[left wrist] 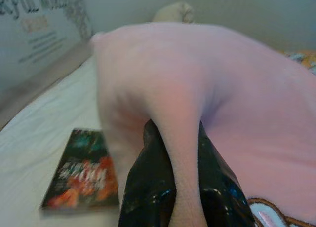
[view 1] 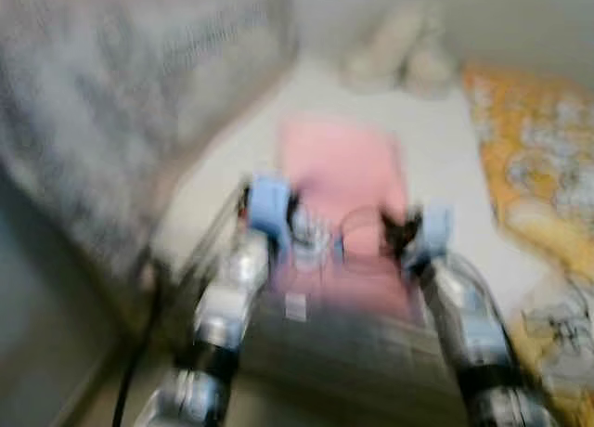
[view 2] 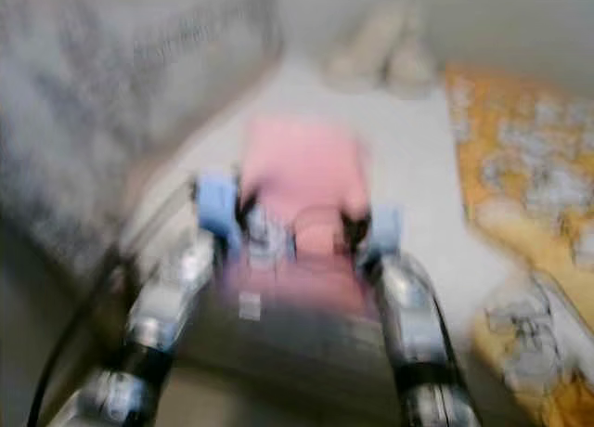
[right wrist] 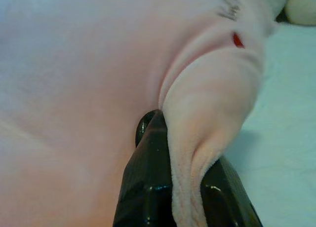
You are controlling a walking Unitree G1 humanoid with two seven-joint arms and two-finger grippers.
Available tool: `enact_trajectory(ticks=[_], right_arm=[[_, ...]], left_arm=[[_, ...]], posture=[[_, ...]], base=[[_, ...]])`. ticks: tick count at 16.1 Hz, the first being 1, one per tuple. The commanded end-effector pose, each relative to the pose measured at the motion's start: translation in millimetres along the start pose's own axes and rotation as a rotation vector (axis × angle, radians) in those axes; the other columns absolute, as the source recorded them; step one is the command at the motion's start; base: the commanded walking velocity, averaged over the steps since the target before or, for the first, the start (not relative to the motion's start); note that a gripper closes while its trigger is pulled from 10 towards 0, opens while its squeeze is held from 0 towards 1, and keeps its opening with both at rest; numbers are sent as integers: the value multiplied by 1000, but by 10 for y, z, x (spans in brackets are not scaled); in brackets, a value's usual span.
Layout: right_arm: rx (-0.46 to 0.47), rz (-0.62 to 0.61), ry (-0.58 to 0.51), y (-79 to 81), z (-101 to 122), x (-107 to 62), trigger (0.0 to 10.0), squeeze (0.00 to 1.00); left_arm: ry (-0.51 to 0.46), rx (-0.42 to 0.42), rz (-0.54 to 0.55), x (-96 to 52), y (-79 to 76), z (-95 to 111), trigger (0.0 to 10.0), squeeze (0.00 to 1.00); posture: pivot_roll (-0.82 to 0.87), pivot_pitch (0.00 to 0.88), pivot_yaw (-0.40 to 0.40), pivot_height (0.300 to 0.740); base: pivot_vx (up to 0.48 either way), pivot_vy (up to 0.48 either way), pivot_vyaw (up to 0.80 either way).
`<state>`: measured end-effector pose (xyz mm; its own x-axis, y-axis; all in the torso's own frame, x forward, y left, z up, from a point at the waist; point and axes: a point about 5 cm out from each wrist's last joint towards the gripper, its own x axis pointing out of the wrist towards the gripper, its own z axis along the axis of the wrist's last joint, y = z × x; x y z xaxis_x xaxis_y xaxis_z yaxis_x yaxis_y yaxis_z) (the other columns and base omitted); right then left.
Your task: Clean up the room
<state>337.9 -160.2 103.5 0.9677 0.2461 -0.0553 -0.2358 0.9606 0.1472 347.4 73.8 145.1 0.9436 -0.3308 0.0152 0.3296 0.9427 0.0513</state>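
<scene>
1. Writing: the grey headboard panel (left wrist: 39, 29) beside the bed carries lines of script too blurred to read; a small dark mark and a red dot sit on the pink pillow (view 1: 343, 172) near its held corner, also unreadable
2. Count: one pink pillow, one book (left wrist: 81, 172) with a dark green and orange cover, one orange patterned quilt (view 1: 538, 167), two pale cushions (view 1: 399, 56)
3. The pink pillow is held up above the white bed (view 1: 436, 139), its near edge at the foot of the bed
4. The left gripper (left wrist: 182, 197) is clamped on a fold of the pillow's left edge
5. The right gripper (right wrist: 185, 187) pinches a fold of the opposite edge
6. The book lies flat on the bed just beside the pillow, on the headboard-panel side
7. The quilt lies to the right of the pillow; bare sheet shows between them
</scene>
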Motion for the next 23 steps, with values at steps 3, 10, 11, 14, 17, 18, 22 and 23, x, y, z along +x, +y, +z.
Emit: enact_trajectory(ticks=[3,10,11,14,17,18,22,23], right_arm=[[-21,-41,-23,-99,29,-60,10000,0],[28,-68,-61,-45,-1,-99,10000,0],[27,-67,-64,-43,5,-100,10000,0],[29,-71,-59,-49,-8,-118,10000,0],[39,-68,-45,-51,-39,-128,10000,0],[38,-65,-45,-42,-36,-124,10000,0],[46,-52,-36,-4,-66,-129,10000,0],[48,-51,-32,-3,-76,-132,10000,0]], left_arm=[[-73,28,-19,68,88,160,10000,0],[-73,27,-66,141,177,181,10000,0],[-75,40,-73,145,164,180,10000,0],[-73,5,-86,167,135,174,10000,0],[-71,14,-74,179,187,179,10000,0],[-71,16,-73,180,196,180,10000,0],[-71,16,-70,184,241,190,10000,0],[-72,18,-68,186,248,193,10000,0]], posture=[[88,0,-7,740],[55,0,32,740],[55,0,32,740],[51,0,33,740],[59,0,26,740],[60,0,27,740],[66,0,26,740],[66,0,26,740]], base=[[403,0,0],[455,0,0],[442,0,0],[354,239,0],[0,467,0],[0,465,0],[0,458,0],[0,458,0]])
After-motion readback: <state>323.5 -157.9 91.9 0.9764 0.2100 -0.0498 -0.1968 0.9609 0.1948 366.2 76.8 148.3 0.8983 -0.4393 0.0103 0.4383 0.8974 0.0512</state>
